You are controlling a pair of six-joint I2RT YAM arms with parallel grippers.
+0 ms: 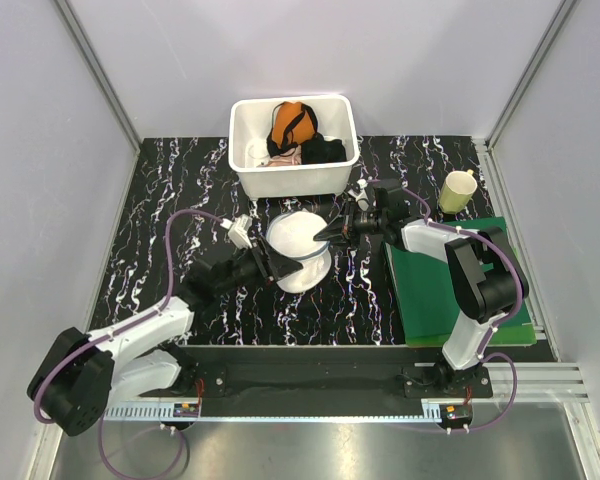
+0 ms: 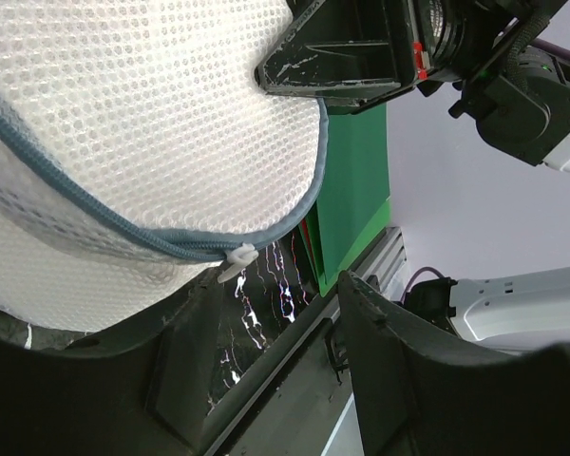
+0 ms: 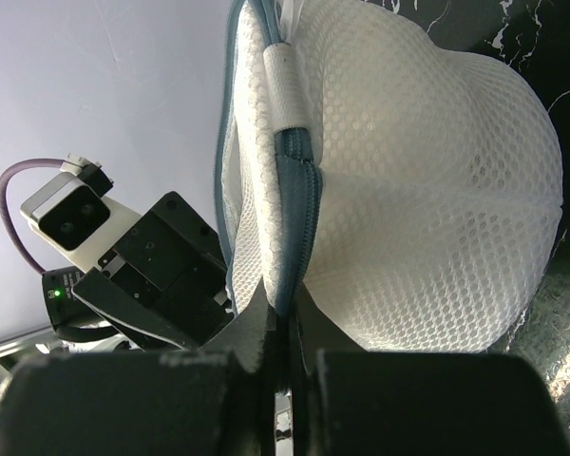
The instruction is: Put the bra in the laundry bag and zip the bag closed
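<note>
Near the middle of the top view, just below the white tub [image 1: 293,180], the laundry bag [image 1: 298,250] was between my two grippers, over the black table [image 1: 160,190]. I could not see the bra. The thick white mesh hid whatever was inside the bag.

My right gripper [image 3: 283,334] was squeezed shut on the bag's blue zip edge, at the bottom middle of its own view. My left gripper [image 2: 275,309] had its fingers apart and nothing was caught between them. The little white zip pull [image 2: 239,255] hung just above those fingers, close to the finger on the left side of the frame.

I think the job just then was to grab that pull. To do it well, I should close on the small tab only and not on the mesh. My right side should hold the edge tight so the bag cannot slide. After that I should pull slowly and follow the curve of the zip.

My left arm reached low from the lower left of the top view, up toward the middle. My right arm rose from the lower right, bent at the elbow, and pointed left from above the green mat [image 1: 430,300].
</note>
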